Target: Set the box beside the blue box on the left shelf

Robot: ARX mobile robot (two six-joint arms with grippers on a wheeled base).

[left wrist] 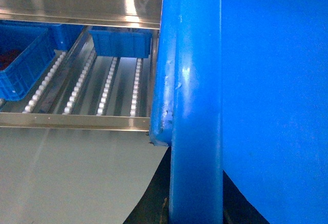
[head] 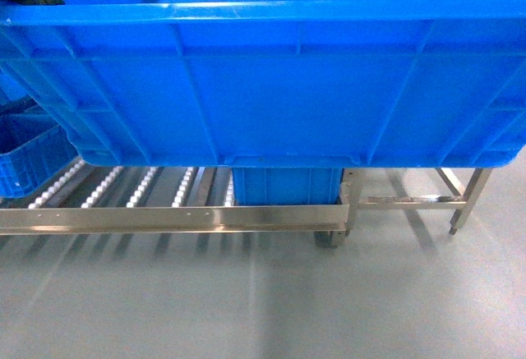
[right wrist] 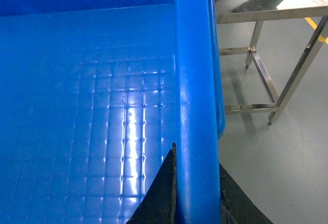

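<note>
The box [head: 263,88], a large bright-blue ribbed crate, hangs in the air and fills the upper half of the head view, in front of and above the left shelf [head: 164,218]. My left gripper [left wrist: 196,214] is shut on the box's thick rim [left wrist: 195,106], one dark finger [left wrist: 154,208] on each side. My right gripper [right wrist: 197,203] is shut on the opposite rim [right wrist: 195,106] in the same way. The blue box [head: 29,158] sits on the shelf's roller lanes at the far left, also visible as the blue box [left wrist: 23,60]. Neither gripper shows in the head view.
A smaller blue bin [left wrist: 120,43] sits far back on the rollers; a blue bin [head: 283,186] also shows under the crate. An upper steel rail [left wrist: 82,1] crosses above the lanes. A bare steel frame [right wrist: 277,96] stands on the grey floor to the right.
</note>
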